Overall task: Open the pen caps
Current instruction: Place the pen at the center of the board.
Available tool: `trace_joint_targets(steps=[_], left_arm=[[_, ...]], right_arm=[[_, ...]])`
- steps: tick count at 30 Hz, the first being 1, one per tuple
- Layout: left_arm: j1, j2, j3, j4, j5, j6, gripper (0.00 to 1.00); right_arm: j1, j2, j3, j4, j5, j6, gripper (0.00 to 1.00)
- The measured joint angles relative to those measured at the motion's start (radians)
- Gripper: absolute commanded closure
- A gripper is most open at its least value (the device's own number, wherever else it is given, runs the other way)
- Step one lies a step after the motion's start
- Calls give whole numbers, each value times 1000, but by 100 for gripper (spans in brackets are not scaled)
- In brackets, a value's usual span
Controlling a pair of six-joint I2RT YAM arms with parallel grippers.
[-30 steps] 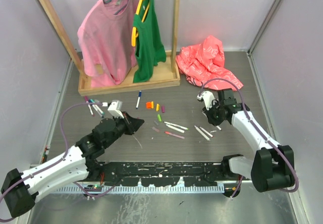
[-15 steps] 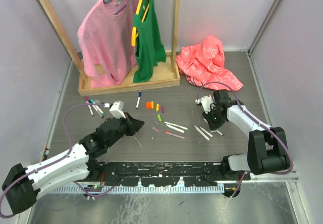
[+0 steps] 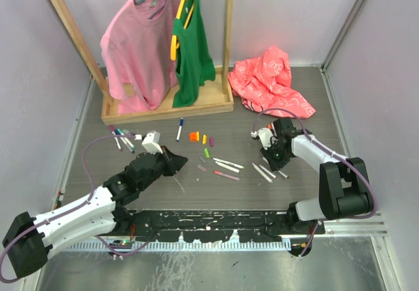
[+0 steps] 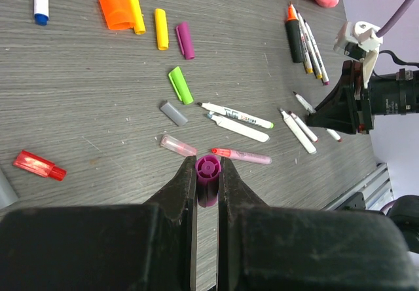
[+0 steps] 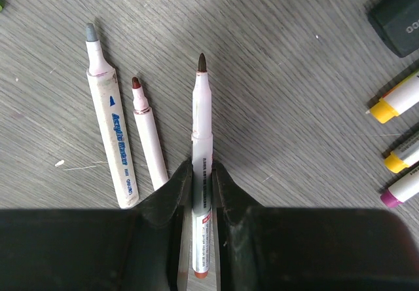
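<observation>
clamping purple cap (image 4: pixel 207 168), half hidden, left pincer (image 4: pixel 207 174); right pincer (image 5: pixel 202 172) clamps pen (image 5: pixel 201 111).

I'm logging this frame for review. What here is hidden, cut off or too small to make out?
Right wrist: black highlighter cut by the top corner; white pen's barrel partly hidden by the right gripper's fingers.
Left wrist: purple cap's lower end hidden between the left gripper's fingers.
Top external: that cap is too small to see.
</observation>
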Motion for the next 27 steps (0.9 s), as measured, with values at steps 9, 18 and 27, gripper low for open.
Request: trace_joint_targets(steps=[9, 18, 27], left_arm=[[0, -15, -7, -1, 0, -5, 100], [0, -14, -9, -1, 0, -9, 100], [0, 12, -8, -3, 0, -12, 100]], right_arm=[[3, 2, 1, -1, 0, 1, 75], [3, 2, 1, -1, 0, 2, 74], [3, 2, 1, -2, 0, 2, 73]])
